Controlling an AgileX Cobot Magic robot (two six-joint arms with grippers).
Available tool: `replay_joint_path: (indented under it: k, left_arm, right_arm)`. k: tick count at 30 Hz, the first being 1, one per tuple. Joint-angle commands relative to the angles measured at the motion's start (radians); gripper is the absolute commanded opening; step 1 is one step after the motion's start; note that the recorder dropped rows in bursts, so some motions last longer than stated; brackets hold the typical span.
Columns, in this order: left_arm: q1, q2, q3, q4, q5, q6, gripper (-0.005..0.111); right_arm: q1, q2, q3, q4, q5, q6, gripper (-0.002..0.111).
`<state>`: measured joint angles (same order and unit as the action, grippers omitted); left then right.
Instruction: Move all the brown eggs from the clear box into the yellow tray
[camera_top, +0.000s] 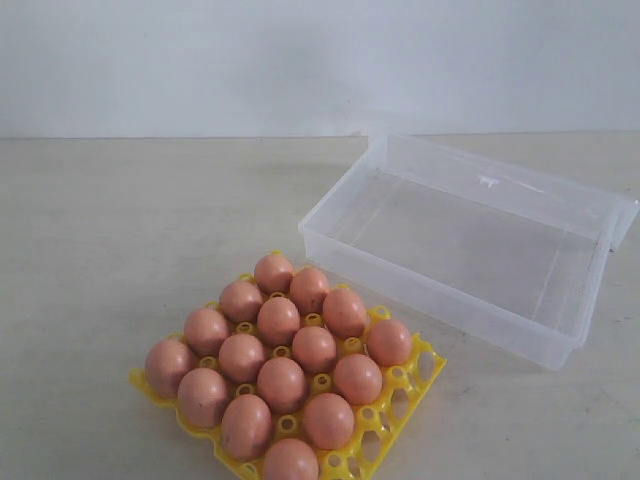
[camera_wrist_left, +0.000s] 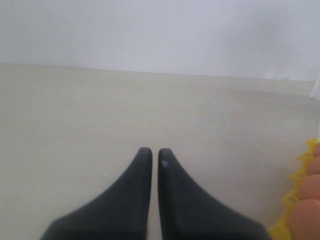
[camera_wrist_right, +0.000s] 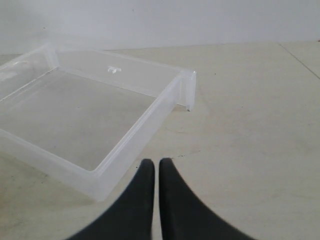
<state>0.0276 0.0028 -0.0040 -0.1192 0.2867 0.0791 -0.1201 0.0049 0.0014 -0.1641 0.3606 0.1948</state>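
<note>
Several brown eggs (camera_top: 279, 320) fill the cups of the yellow tray (camera_top: 412, 378) at the front of the table in the exterior view. The clear box (camera_top: 470, 305) lies behind and right of it with its lid open, and no egg shows inside. Neither arm shows in the exterior view. My left gripper (camera_wrist_left: 154, 152) is shut with nothing in it, over bare table, with the yellow tray's edge (camera_wrist_left: 294, 195) and some brown eggs (camera_wrist_left: 306, 219) off to one side. My right gripper (camera_wrist_right: 155, 163) is shut and holds nothing, just outside a corner of the clear box (camera_wrist_right: 102, 186).
The table top (camera_top: 120, 230) is pale and bare to the left of the tray. A white wall (camera_top: 300, 60) stands behind the table. The box's hinged lid (camera_top: 520, 185) leans up at the back.
</note>
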Motion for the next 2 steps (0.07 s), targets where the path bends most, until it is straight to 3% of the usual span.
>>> replay_joint_path:
  k: [1, 2]
  left_arm:
    - [-0.004, -0.003, 0.004, 0.003, -0.002, 0.0, 0.004]
    - [-0.004, -0.003, 0.004, 0.003, -0.002, 0.0, 0.004]
  right_arm:
    - [0.0, -0.005, -0.001, -0.001, -0.011, 0.005, 0.0]
    - [0.0, -0.005, -0.001, -0.001, -0.011, 0.005, 0.0]
